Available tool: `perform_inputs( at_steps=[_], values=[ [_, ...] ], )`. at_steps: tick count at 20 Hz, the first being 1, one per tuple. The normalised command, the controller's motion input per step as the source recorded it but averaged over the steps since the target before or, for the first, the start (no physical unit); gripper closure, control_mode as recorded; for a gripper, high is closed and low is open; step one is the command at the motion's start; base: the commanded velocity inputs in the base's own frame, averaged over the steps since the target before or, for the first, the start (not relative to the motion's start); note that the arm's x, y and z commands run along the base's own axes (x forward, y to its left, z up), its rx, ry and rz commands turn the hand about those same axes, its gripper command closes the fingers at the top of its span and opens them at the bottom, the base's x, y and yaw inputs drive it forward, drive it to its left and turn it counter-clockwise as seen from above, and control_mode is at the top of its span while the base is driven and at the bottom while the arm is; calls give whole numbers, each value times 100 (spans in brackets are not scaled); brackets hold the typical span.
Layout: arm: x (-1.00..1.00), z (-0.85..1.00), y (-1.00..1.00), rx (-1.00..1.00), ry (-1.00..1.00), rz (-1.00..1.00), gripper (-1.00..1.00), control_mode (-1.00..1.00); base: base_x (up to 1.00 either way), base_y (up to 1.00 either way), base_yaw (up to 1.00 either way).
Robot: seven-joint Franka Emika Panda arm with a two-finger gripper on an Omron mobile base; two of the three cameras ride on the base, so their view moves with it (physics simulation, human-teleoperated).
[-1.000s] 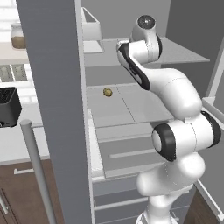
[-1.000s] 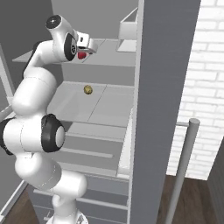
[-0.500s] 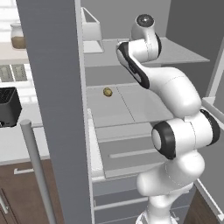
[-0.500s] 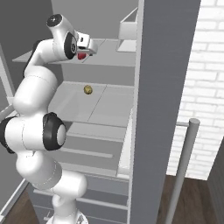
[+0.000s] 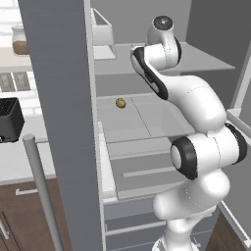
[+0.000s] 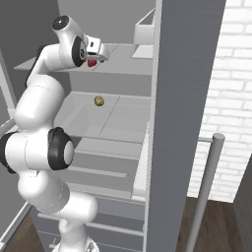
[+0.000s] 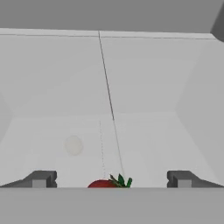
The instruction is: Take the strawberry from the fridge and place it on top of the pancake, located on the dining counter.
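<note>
The fridge (image 5: 59, 98) stands open, its pale shelves facing me. My arm reaches up to the upper shelf (image 6: 118, 64). The strawberry (image 6: 91, 63), tiny and bright red, sits just under my gripper (image 6: 93, 58). In the hand view the strawberry (image 7: 103, 183), with its green leaves, lies low in the middle between my two fingertips (image 7: 40, 179), which stand wide apart and do not touch it. My gripper (image 7: 111, 180) is open. The pancake and the dining counter are out of view.
A small yellowish-brown round item (image 5: 120, 103) lies on the shelf below. A door bin (image 6: 145, 34) hangs on the open door. A black toaster (image 5: 10, 120) and a jar (image 5: 20, 41) stand to the left; a brick wall (image 6: 231, 98) is at right.
</note>
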Motion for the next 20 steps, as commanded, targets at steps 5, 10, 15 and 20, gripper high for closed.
perform_inputs(
  at_steps=[5,10,15,20],
  values=[
    [0,0,0,0,-2,-5,-100,-100,0,0,0],
    [0,0,6,0,-2,-7,-100,-100,0,0,0],
    [-4,0,15,0,-2,-11,-100,-100,0,0,0],
    [-1,0,6,1,1,-9,-100,-100,0,0,0]
  ],
)
